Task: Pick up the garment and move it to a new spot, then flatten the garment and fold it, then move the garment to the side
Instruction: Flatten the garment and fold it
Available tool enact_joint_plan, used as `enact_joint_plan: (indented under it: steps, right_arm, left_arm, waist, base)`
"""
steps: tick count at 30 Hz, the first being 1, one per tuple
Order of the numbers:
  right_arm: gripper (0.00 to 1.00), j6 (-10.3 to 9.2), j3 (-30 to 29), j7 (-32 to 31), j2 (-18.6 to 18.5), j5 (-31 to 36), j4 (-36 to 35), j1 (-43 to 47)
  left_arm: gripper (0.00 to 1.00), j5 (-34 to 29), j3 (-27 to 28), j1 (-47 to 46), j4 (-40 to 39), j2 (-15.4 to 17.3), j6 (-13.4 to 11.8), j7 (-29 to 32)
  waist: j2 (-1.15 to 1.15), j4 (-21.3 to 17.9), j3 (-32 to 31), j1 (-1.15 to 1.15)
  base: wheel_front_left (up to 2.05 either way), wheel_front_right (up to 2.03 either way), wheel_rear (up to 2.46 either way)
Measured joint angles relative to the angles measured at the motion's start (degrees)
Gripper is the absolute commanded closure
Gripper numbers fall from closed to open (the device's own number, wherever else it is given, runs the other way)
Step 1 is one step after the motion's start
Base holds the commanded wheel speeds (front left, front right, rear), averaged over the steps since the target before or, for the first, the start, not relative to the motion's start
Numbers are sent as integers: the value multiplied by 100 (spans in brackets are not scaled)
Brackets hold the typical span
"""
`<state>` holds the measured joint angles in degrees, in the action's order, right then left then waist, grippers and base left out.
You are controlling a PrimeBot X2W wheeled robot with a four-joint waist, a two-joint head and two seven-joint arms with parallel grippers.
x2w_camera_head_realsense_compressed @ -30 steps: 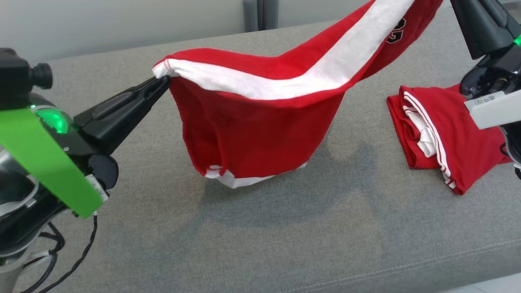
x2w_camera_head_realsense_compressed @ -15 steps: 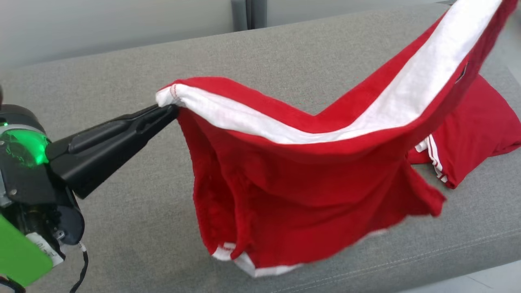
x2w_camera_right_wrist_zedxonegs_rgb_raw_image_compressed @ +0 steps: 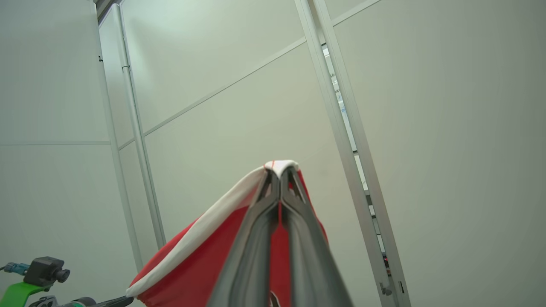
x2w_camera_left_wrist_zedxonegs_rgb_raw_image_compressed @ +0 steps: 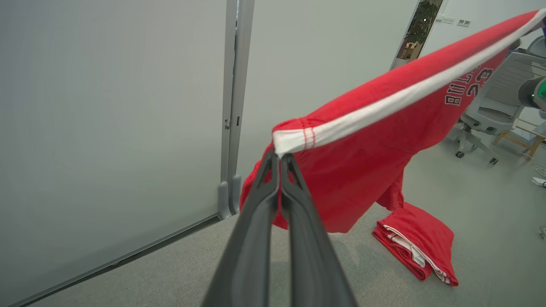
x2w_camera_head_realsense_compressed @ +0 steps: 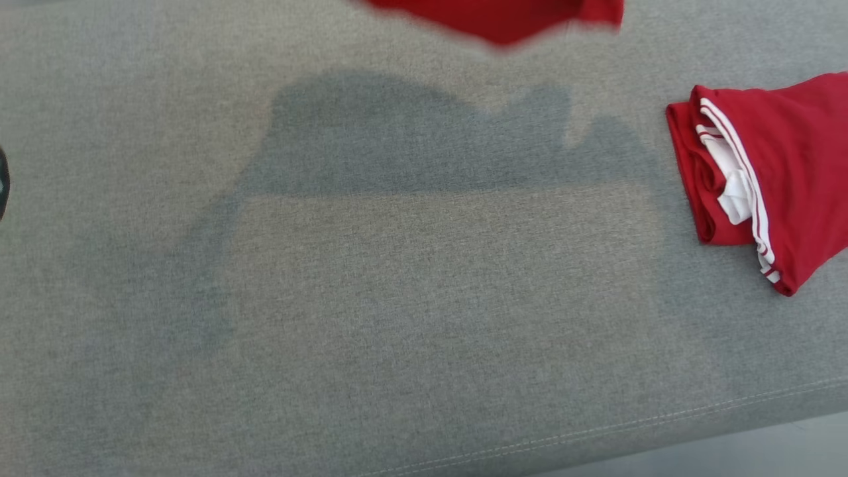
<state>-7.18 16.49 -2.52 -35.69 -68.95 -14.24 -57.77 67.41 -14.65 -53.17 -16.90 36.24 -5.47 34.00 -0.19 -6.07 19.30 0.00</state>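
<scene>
The garment (x2w_camera_left_wrist_zedxonegs_rgb_raw_image_compressed: pixel 362 153) is a pair of red shorts with a white side stripe and black lettering, stretched in the air between my two grippers. My left gripper (x2w_camera_left_wrist_zedxonegs_rgb_raw_image_compressed: pixel 279 155) is shut on one end of the white stripe. My right gripper (x2w_camera_right_wrist_zedxonegs_rgb_raw_image_compressed: pixel 280 169) is shut on the other end, held higher, with the red cloth (x2w_camera_right_wrist_zedxonegs_rgb_raw_image_compressed: pixel 192 273) hanging below it. In the head view only the garment's blurred lower hem (x2w_camera_head_realsense_compressed: pixel 503 16) hangs at the top edge, clear of the grey cushion (x2w_camera_head_realsense_compressed: pixel 397 298), and casts a wide shadow (x2w_camera_head_realsense_compressed: pixel 411 139) on it.
A second red garment (x2w_camera_head_realsense_compressed: pixel 782 172), folded with white stripes showing, lies on the cushion at the right, also seen on the grey surface (x2w_camera_left_wrist_zedxonegs_rgb_raw_image_compressed: pixel 416 245) in the left wrist view. The cushion's front seam (x2w_camera_head_realsense_compressed: pixel 596 430) runs along the bottom. Pale wall panels stand behind; an office chair (x2w_camera_left_wrist_zedxonegs_rgb_raw_image_compressed: pixel 486 111) is far right.
The head view has swung down onto the cushion. The garment, which already hung in the air a second ago, now hangs higher, still gripped at both corners.
</scene>
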Motion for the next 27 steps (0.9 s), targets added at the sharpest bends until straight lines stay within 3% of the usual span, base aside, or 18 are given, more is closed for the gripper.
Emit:
enact_joint_plan:
  steps: [2, 5, 9, 12, 15, 18, 22, 27]
  right_arm:
    - [100, 0, -143, 157, 46, 276, 225, -708]
    - [100, -2, 132, 207, 247, 398, 417, -698]
    - [100, -2, 581, 224, 456, 535, 510, -118]
    - [100, -4, 978, 409, 690, 613, 926, 883]
    - [100, -5, 1356, 638, 932, 694, 1496, 1986]
    - [100, -5, 1592, 891, 1026, 865, 1969, 2635]
    - [100, 45, 1720, 1180, 1079, 944, 2320, 2944]
    - [100, 286, 1862, 1367, 886, 1170, 2529, 3043]
  left_arm:
    - [100, -289, -140, -578, -66, -307, 91, -219]
    - [100, -730, -352, -558, -134, -324, 322, -445]
    - [100, -789, -463, -98, -55, -411, 397, -684]
    - [100, -815, -708, 836, 377, -706, 466, -1070]
    - [100, -1081, -1016, 1819, 976, -850, 657, -1513]
    - [100, -1580, -1284, 2338, 1486, -786, 960, -1933]
    - [100, -1757, -1346, 2671, 1914, -911, 1034, -2484]
    - [100, -1749, -1377, 2869, 2135, -1196, 1109, -3028]
  waist:
    - [0, 97, 216, 0]
    - [0, 182, 444, 0]
    - [0, 235, 680, 0]
    - [0, 257, 915, 0]
    - [0, 254, 1103, 1]
    - [0, 212, 1189, 1]
    - [0, 161, 1112, 0]
    - [0, 147, 856, 0]
  base:
    - [0, 0, 0]
    - [0, 0, 0]
    - [0, 0, 0]
    - [0, 0, 0]
    - [0, 0, 0]
    - [0, 0, 0]
    - [0, 0, 0]
    - [0, 0, 0]
